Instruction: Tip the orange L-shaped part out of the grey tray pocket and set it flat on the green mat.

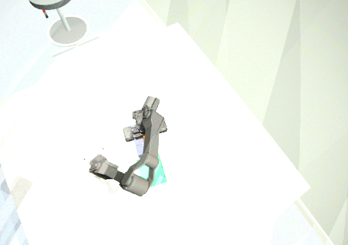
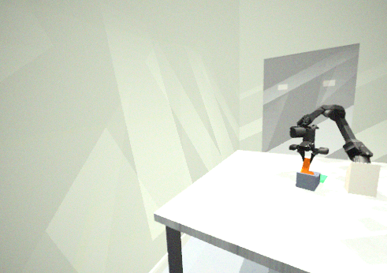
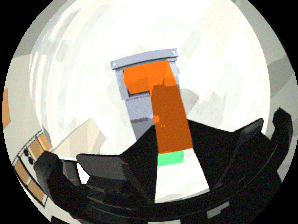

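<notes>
My gripper (image 2: 307, 155) (image 3: 174, 143) (image 1: 138, 133) is shut on the raised end of the orange L-shaped part (image 2: 306, 166) (image 3: 170, 119). The part stands steeply tilted, its L-shaped end still low at the grey tray (image 2: 307, 181) (image 3: 144, 63) (image 1: 139, 146). In the overhead view only a sliver of the part (image 1: 143, 136) shows beside the arm. The green mat (image 2: 323, 178) (image 1: 161, 174) lies right beside the tray; in the wrist view a small patch of it (image 3: 170, 157) shows under the part.
A white box (image 2: 362, 179) stands on the table to the right of the tray, by the arm's base. The arm's base (image 1: 98, 166) sits left of the mat. A stool (image 1: 64, 21) stands on the floor beyond the table.
</notes>
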Controlling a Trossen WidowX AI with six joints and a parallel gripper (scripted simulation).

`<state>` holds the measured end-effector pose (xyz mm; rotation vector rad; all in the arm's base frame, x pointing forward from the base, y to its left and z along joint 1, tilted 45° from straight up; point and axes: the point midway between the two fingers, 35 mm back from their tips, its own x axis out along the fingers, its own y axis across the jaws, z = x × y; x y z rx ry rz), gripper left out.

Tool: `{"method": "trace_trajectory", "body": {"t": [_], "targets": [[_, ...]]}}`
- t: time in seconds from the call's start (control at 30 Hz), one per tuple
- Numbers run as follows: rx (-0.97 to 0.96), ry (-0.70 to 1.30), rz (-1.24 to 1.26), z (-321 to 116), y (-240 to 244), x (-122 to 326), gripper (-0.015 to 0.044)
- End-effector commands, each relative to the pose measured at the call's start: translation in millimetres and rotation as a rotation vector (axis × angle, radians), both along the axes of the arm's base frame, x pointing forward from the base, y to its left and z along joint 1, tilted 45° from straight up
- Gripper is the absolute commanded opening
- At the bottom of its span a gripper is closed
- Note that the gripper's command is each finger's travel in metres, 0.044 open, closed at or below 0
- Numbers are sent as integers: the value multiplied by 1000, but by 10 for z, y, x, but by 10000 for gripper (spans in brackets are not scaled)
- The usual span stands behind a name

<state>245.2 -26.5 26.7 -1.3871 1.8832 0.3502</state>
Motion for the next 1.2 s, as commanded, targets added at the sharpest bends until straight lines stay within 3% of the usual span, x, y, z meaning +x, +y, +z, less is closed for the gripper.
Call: {"method": "trace_trajectory", "body": {"t": [0.0,0.7,1.17], "targets": [[3,-1,-3,39,43,6,0],[3,-1,-3,205,206,32,0],[2,1,-3,498,-84,-188,0]]}}
